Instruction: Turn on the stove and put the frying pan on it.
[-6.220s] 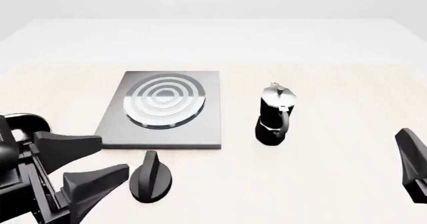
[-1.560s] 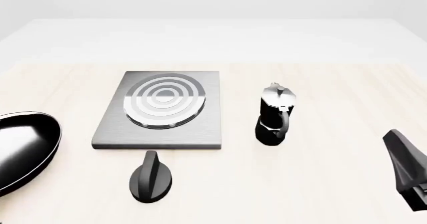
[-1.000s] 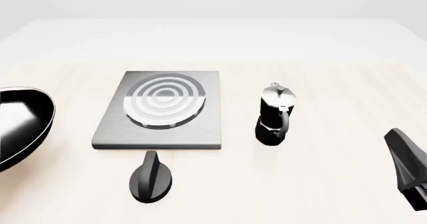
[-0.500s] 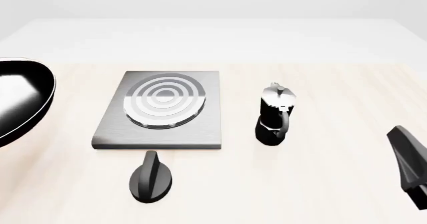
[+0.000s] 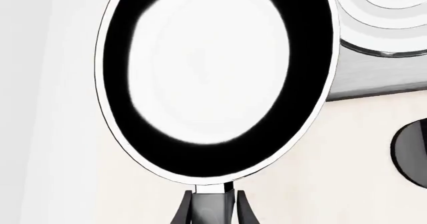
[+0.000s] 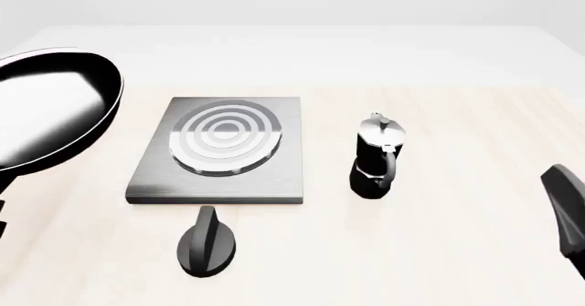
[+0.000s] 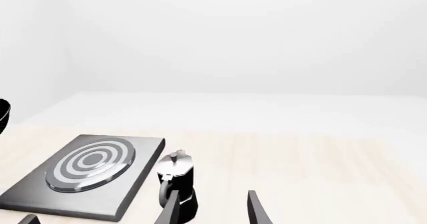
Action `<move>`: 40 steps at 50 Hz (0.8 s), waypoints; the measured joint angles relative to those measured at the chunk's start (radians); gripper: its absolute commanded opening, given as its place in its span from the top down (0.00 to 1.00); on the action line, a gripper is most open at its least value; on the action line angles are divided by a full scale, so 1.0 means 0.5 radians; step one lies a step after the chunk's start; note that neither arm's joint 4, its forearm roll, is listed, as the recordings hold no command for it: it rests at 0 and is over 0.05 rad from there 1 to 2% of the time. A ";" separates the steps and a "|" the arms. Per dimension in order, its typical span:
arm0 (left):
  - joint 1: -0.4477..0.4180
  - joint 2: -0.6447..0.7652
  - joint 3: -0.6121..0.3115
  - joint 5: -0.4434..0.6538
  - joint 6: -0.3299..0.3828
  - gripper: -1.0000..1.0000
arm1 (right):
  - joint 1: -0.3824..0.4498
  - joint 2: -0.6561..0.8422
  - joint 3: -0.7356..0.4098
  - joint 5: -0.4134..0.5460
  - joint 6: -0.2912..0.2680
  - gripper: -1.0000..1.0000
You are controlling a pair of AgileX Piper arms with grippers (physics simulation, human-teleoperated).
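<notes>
Step in hand: carrying pan to burner. Left gripper clamped on handle of frying pan, held aloft just left of stove. Right gripper spread, empty, near moka pot. Knob just in front of stove, untouched. Next: shift pan rightward over rings, lower level.

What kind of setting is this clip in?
A simulated kitchen-style tabletop, not a real room: a pale wooden table carries a stove slab with its knob and a moka pot, against a blank white backdrop.

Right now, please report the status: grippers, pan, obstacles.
Left gripper shut on frying pan handle, pan airborne left of stove. Right gripper open, idle. Burner rings bare; moka pot beside stove.
</notes>
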 measured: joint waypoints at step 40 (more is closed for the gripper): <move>-0.573 0.524 -0.209 -0.283 0.136 1.00 | -0.036 0.000 -0.054 0.054 -0.013 0.00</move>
